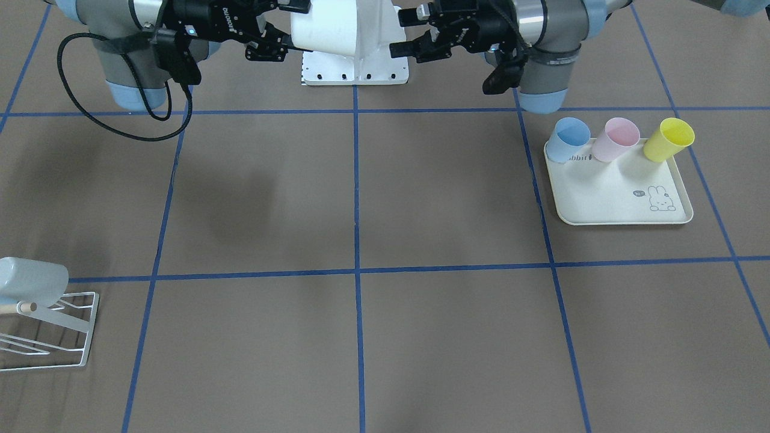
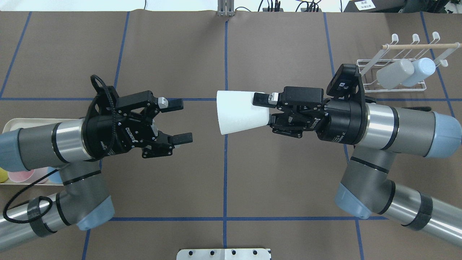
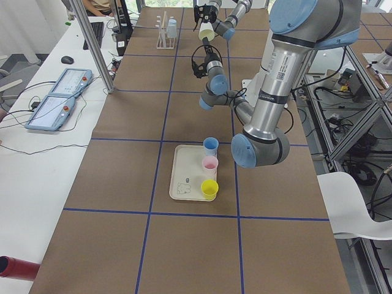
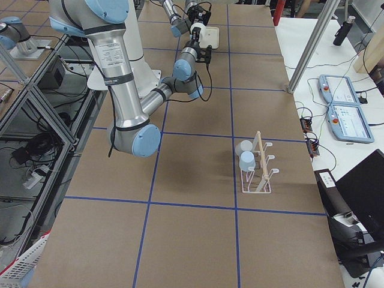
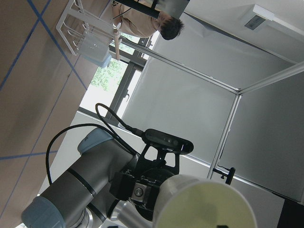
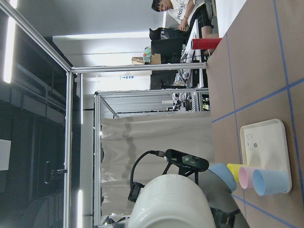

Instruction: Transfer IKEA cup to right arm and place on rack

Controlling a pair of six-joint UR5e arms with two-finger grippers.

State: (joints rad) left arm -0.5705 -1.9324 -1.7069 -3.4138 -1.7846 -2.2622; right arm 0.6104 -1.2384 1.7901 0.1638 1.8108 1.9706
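Cup [image 2: 240, 112] gripped by the right gripper [image 2: 266, 110], centre frame.
In the overhead view its narrow end is pinched between the right fingers; the left gripper [image 2: 179, 121] is spread wide and empty. In the front-facing view the rack [image 1: 88, 329] is seen lower left.

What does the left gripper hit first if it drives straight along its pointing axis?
Probably the white cup, held by the right gripper with its mouth facing the open left gripper. Nothing lies in the gap between them; height alignment can't be confirmed.
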